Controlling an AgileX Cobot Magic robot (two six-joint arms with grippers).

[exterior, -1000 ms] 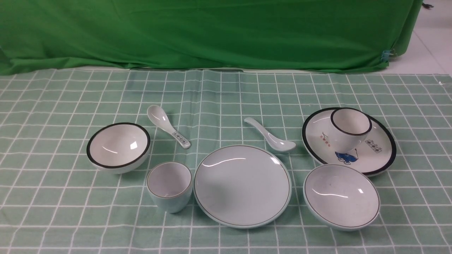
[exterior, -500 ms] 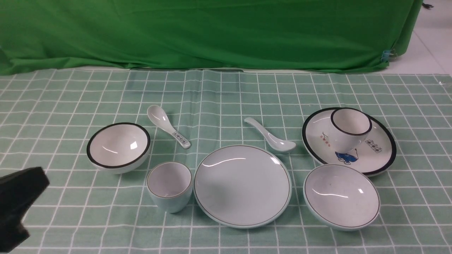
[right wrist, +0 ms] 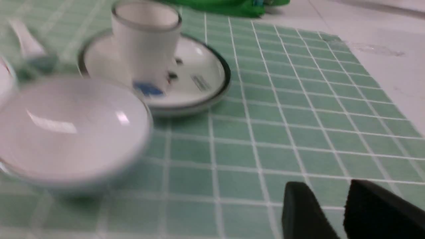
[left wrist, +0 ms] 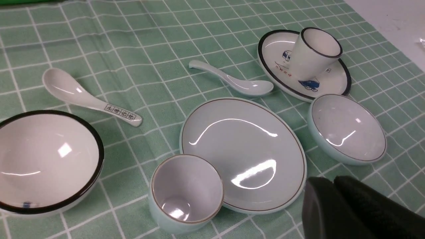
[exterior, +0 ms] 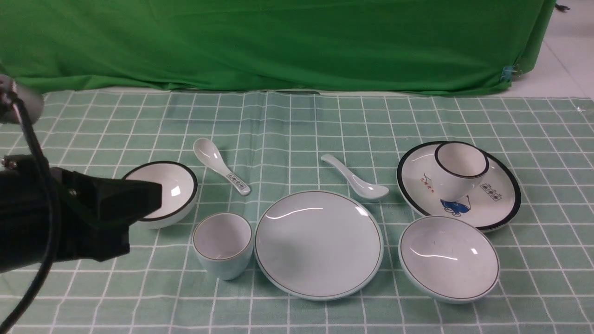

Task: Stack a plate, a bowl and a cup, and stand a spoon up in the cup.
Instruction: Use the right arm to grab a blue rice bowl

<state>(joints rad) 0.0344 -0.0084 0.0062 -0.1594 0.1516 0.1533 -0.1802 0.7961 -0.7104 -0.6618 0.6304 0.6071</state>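
The left gripper [exterior: 155, 197] hangs closed and empty over the counter [exterior: 297, 120]. The cup [exterior: 223, 243] stands upright to its right, apart from it. The plate [exterior: 319, 245] lies just beside the cup, the bowl [exterior: 449, 258] to the plate's right, and the spoon [exterior: 355, 178] flat behind the plate.

There are two of each:
- two plates
- two bowls
- two cups
- two spoons

The black-rimmed cup [exterior: 457, 174] stands on the black-rimmed plate [exterior: 499, 204]. The printed spoon [exterior: 218, 164] lies beside the black-rimmed bowl [exterior: 171, 185].

In the front view the left gripper covers part of the black-rimmed bowl, while the left wrist view shows nearly all of it. The right gripper [right wrist: 327, 186] appears only in its own wrist view, jaws apart and empty. There the bowl is blurred, nearby.
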